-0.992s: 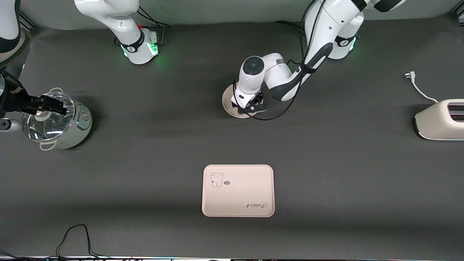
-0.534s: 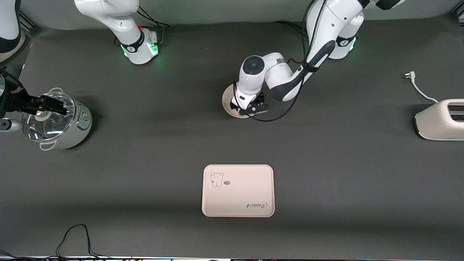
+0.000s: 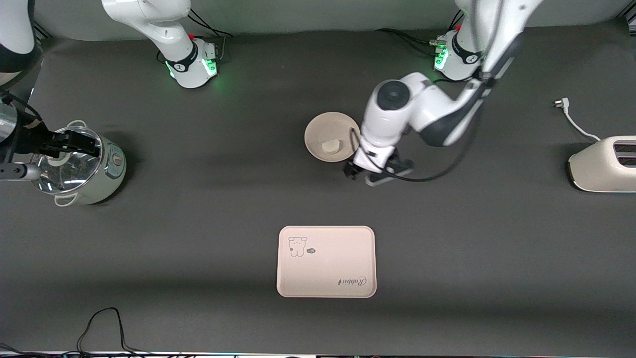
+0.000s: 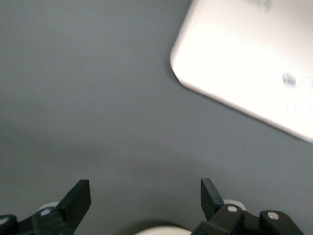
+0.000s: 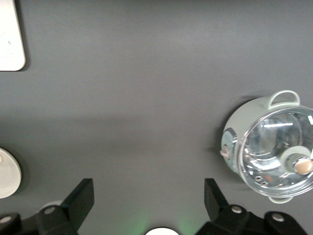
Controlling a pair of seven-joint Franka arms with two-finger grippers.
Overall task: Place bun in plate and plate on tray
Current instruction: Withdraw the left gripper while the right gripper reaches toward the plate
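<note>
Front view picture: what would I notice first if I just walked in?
Probably the big white left arm bending over the middle of the table, its left gripper open and empty beside the round plate. A little bun sits in that plate. Nearer the front camera lies the pink tray, and a pot with a glass lid stands at the right arm's end.

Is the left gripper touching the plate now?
Apart. In the front view the open left gripper sits clear of the plate, with dark table between them; the bun lies alone in the plate.
</note>
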